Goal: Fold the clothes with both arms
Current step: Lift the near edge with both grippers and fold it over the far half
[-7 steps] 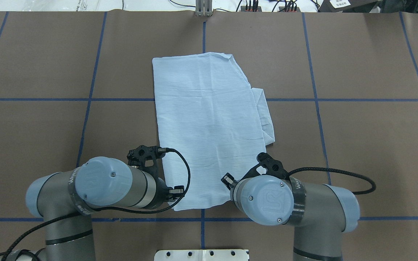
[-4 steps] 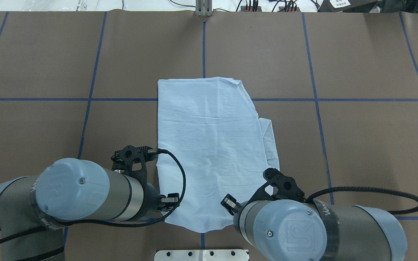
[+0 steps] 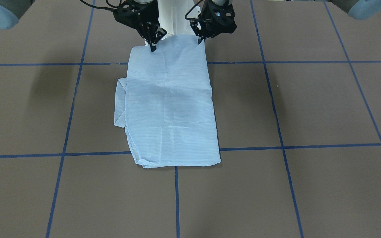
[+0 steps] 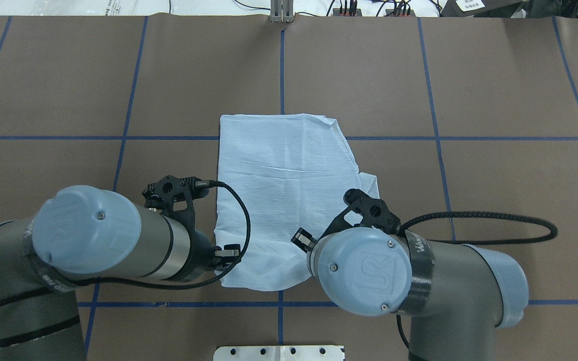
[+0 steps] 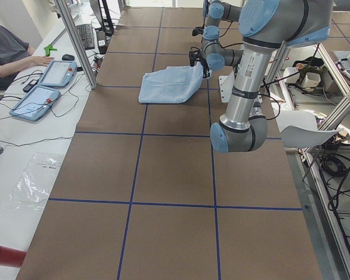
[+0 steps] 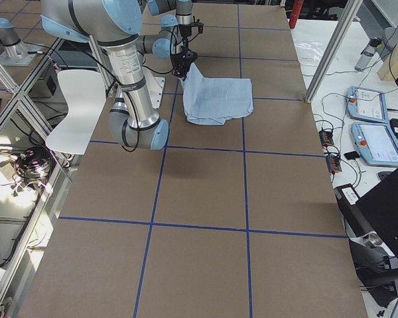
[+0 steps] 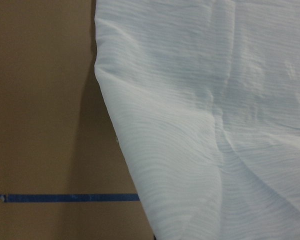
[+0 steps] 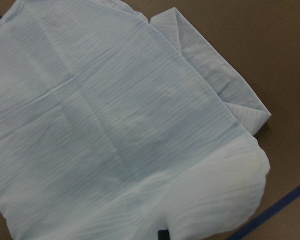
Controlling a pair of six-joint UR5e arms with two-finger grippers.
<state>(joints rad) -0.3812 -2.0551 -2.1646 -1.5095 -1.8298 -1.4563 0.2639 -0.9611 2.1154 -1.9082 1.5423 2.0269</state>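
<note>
Brown, blue-taped surface (image 3: 309,109) carried your partly folded shirt (image 3: 170,109) at its middle, robot-side edge raised. Left tool (image 3: 199,41) pinched a corner and right tool (image 3: 152,47) the edge in from the other corner. Had you pulled unevenly, the fold could have skewed; thin cloth might have slipped free.

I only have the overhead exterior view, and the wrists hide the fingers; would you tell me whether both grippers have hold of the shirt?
Observer: Yes. In the front-facing view the left gripper and the right gripper each pinch the shirt along its edge nearest the robot.
Operator: Thank you. Is that edge lying on the table?
Observer: No. The exterior left view shows it raised, the cloth sloping down from the grippers to the table, where its far end rests.
</note>
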